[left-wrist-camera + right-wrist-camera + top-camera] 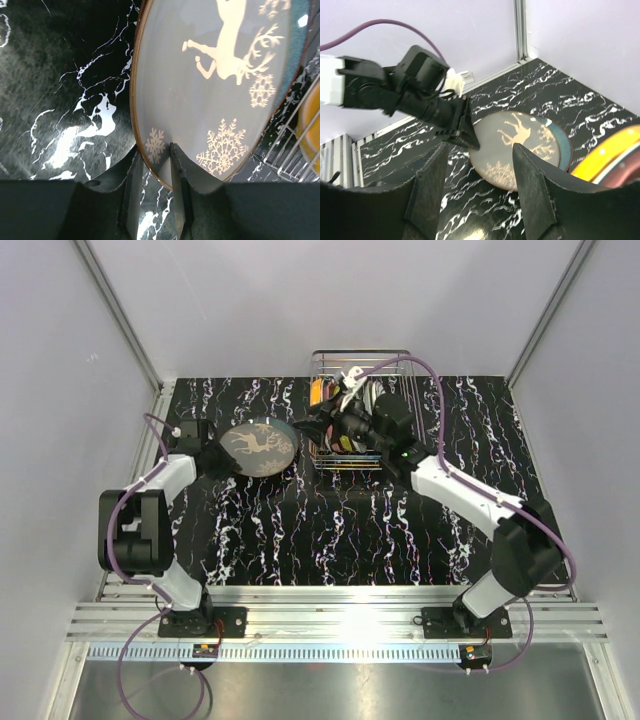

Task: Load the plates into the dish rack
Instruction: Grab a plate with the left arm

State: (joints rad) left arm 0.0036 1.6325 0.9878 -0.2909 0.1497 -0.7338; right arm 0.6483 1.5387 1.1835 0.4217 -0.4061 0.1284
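Note:
The grey-brown deer plate (260,448) hangs above the table, left of the dish rack (352,400). My left gripper (218,456) is shut on its left rim. In the left wrist view the fingers (176,165) clamp the plate (210,85) at its rim. My right gripper (310,426) is open and empty, between the rack and the plate's right edge. In the right wrist view the plate (520,145) shows between my spread right gripper (480,150), with the left gripper (465,134) on its far rim. Several plates stand in the rack, among them an orange one (612,150).
The black marbled table (330,530) stretches in front of the rack. White walls close in the left, back and right. The rack's wires (292,150) and an orange plate (311,125) lie just right of the held plate. An aluminium rail (330,615) runs along the near edge.

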